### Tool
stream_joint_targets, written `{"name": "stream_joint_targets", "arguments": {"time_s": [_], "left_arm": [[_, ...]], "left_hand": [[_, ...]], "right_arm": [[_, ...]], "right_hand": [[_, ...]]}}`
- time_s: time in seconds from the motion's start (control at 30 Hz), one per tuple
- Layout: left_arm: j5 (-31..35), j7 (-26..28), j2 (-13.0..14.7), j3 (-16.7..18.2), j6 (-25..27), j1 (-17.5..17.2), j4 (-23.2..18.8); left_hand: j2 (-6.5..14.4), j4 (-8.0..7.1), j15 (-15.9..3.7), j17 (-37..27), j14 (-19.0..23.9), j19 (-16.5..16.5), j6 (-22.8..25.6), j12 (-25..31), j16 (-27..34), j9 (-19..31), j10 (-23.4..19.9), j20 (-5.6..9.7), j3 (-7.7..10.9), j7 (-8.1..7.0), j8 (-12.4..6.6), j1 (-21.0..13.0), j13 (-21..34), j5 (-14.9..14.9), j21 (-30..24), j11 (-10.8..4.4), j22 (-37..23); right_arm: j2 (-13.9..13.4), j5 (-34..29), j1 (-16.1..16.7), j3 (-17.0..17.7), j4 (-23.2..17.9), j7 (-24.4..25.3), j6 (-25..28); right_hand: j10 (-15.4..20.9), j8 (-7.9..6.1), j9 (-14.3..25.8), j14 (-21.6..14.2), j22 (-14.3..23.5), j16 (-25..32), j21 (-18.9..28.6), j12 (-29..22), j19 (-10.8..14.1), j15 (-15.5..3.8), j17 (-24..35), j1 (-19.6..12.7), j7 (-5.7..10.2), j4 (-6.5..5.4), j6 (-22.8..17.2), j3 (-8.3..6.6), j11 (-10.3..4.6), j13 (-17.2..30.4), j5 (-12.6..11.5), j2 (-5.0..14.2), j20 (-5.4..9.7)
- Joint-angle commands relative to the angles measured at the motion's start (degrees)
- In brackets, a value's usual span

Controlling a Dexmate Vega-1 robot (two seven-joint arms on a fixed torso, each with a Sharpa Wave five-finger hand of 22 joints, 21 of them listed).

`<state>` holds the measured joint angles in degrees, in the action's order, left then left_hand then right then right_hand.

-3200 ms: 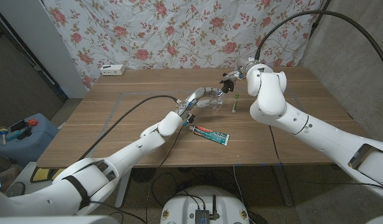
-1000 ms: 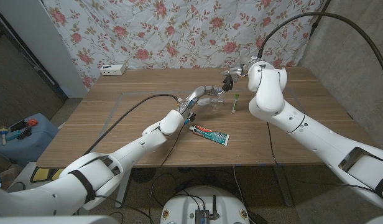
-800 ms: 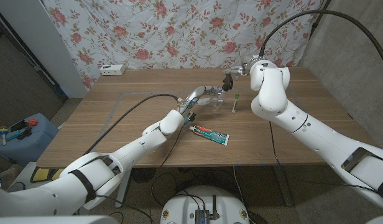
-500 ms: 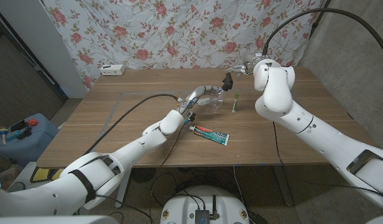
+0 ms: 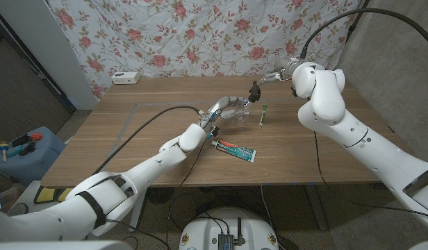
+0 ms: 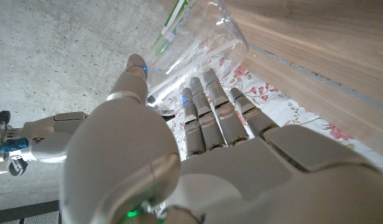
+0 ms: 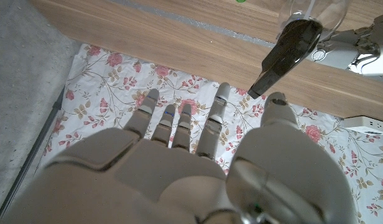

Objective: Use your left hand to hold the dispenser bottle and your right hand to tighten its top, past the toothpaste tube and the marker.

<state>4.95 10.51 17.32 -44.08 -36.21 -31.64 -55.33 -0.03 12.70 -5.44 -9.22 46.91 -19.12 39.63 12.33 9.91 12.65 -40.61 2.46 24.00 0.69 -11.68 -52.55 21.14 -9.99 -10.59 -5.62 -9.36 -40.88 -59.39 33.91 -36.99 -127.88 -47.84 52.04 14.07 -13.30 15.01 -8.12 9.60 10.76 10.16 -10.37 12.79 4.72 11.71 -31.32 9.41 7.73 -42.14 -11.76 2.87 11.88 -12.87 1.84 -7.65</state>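
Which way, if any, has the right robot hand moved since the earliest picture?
Yes. The right robot hand has risen off the bottle toward the flowered curtain; the green marker beside it stayed put.

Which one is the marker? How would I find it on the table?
Look at the wooden table and find the clear dispenser bottle that the left robot hand holds near the middle. Just to the picture's right of it lies the marker, a thin stick. It is green and white, much slimmer than the flat toothpaste tube lying nearer the robot.
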Motion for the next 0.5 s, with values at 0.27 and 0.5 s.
{"name": "stream_joint_targets", "arguments": {"time_s": [0.27, 0.5], "left_arm": [[0.1, -0.1, 0.0, 0.1, 0.2, 0.0, -0.2], [0.1, -0.3, 0.0, 0.0, 0.4, 0.2, -0.3]], "left_hand": [[2.8, -3.79, -4.43, -0.2, 0.7, 0.1, 3.0, 0.4, 0.4, 0.3, -0.4, 3.87, 4.11, -2.02, -0.44, 1.8, 0.2, -0.4, 0.0, -0.48, -0.1], [2.8, -3.81, -4.45, -0.2, 0.6, 0.1, 3.0, 0.4, 0.4, 0.3, -0.3, 3.86, 4.14, -2.08, -0.4, 1.8, 0.2, -0.4, 0.0, -0.32, -0.1]], "right_arm": [[-8.1, 16.9, -1.3, 3.0, -2.7, 6.4, -3.3], [-11.5, 23.1, -1.3, 3.6, -2.5, 10.6, -7.4]], "right_hand": [[-4.6, 0.57, 0.2, 4.0, 0.1, 0.0, 0.3, 0.0, -2.0, 0.18, 0.1, -6.5, 3.16, 2.3, 4.6, -2.61, -0.86, 0.3, 0.6, 1.09, -0.27], [-6.8, 1.26, -0.1, 6.0, 0.1, 0.2, 0.5, -0.3, -2.3, -0.43, -0.1, -12.0, 3.29, 2.91, 8.3, -4.54, -1.79, 0.3, 0.2, 1.33, 0.23]]}}
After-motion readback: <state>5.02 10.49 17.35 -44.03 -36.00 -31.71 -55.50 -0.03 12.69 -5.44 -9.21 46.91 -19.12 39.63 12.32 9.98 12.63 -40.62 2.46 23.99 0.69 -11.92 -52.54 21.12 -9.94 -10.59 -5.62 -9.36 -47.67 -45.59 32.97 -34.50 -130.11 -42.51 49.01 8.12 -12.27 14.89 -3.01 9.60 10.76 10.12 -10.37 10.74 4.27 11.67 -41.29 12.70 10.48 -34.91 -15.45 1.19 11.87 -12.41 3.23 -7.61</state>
